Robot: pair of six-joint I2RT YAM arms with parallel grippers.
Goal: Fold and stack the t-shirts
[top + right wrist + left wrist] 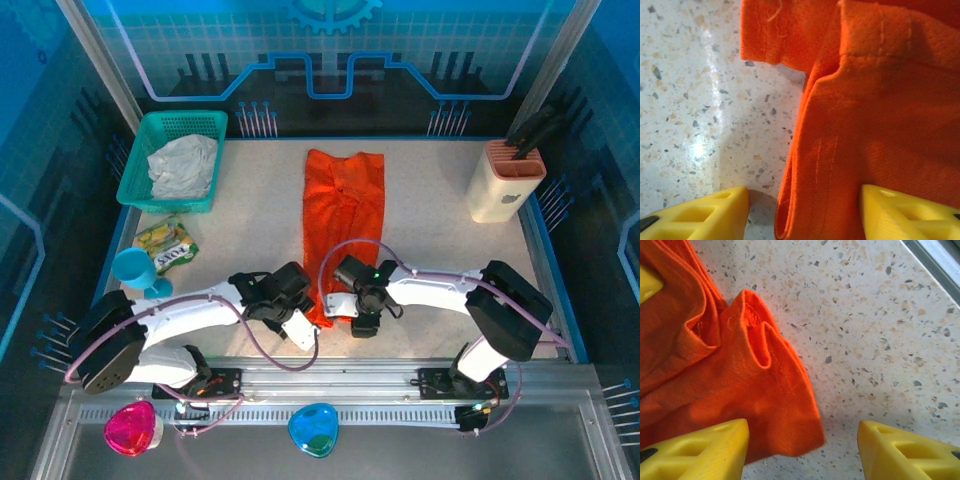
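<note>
- Hovering low at the near hem of the orange shirt point(343, 215), both claws are sitting just ahead of the arm bases.
- Standing wide, the left claw point(802, 450) is clamping nothing. A rumpled shirt corner is lying between its jaws, hard by one, with bare table point(880, 340) by the other.
- Gaping wide too, the right claw point(802, 212) is straddling the shirt's doubled side edge, with nothing pinched yet.
- Lying mid-table as a long narrow strip, the orange shirt is looking partway folded, its sides apparently turned in. The end-over-end fold is pending.
- Sitting crumpled in the basket point(140, 190) at far left, the grey shirt point(182, 165) is unfolded. Stacking is not begun.
</note>
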